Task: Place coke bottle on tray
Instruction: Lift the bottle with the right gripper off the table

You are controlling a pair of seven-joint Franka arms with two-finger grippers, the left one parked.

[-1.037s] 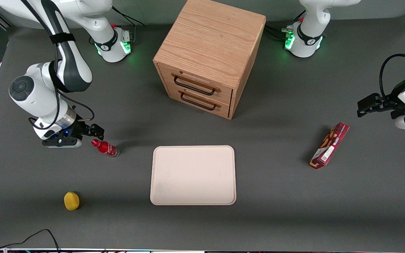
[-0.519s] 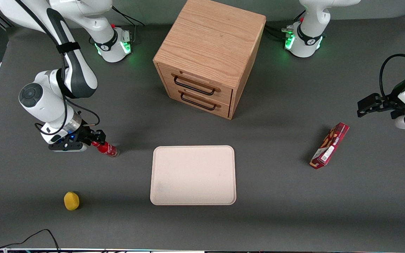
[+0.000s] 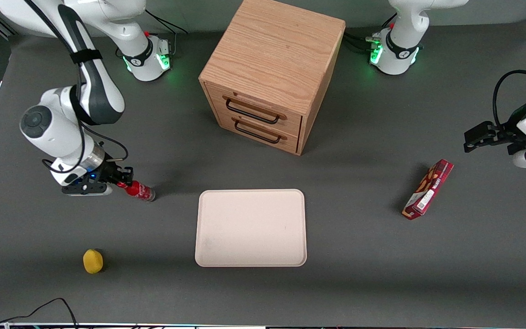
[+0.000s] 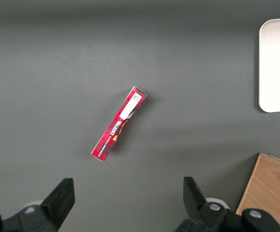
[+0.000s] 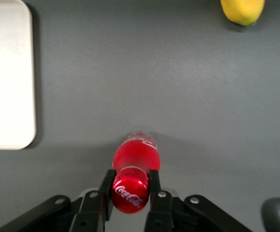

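Note:
The coke bottle [image 3: 139, 190] [image 5: 135, 164] is small, with a red cap, a red label and a clear base. It stands tilted on the grey table toward the working arm's end. My right gripper [image 3: 121, 183] [image 5: 130, 183] is shut on its capped top, one finger pressing on each side of the cap. The tray [image 3: 250, 227] [image 5: 7, 77] is large, flat and cream-beige. It lies bare beside the bottle, in front of the drawer cabinet and nearer to the front camera than it.
A wooden drawer cabinet [image 3: 270, 71] with two black handles stands at the middle of the table. A yellow lemon [image 3: 92, 261] [image 5: 242, 9] lies nearer to the front camera than the bottle. A long red snack box [image 3: 428, 189] [image 4: 119, 123] lies toward the parked arm's end.
My right gripper moved down to the bottle and closed on its cap. The bottle's top now sits between the fingers and the bottle has shifted slightly.

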